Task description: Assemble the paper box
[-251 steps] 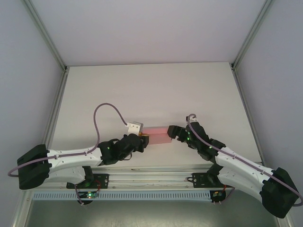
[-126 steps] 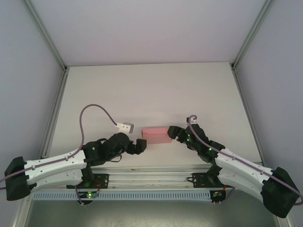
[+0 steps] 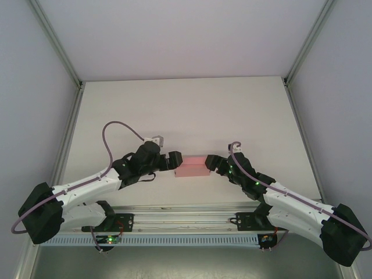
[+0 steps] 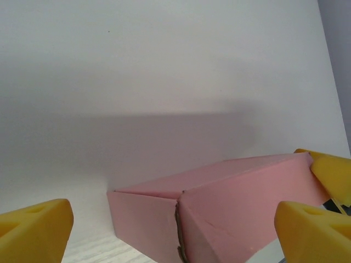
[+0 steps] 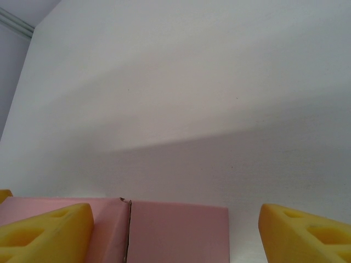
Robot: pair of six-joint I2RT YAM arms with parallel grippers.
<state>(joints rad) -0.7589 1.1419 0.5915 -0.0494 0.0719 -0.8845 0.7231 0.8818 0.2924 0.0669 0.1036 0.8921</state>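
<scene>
The paper box point(image 3: 192, 165) is a small closed pink card box lying flat on the white table, between my two grippers. My left gripper point(image 3: 175, 161) is at its left end, open. In the left wrist view the box's point(image 4: 230, 205) end corner, with a seam in it, lies between the wide-apart yellow fingertips point(image 4: 34, 230). My right gripper point(image 3: 211, 163) is at the box's right end, open. In the right wrist view the box's point(image 5: 175, 233) end sits between the yellow fingers point(image 5: 46, 233), and the right-hand finger stands apart from it.
The white table point(image 3: 186, 110) stretches far behind the box. Metal frame posts point(image 3: 68, 125) run along its left and right sides. A rail point(image 3: 180, 218) with the arm bases lines the near edge. A purple cable point(image 3: 116, 125) loops above the left arm.
The left gripper opened, drew back from the box's left end, then came forward to that end again, a little farther back on the table. The right gripper and the box barely moved.
</scene>
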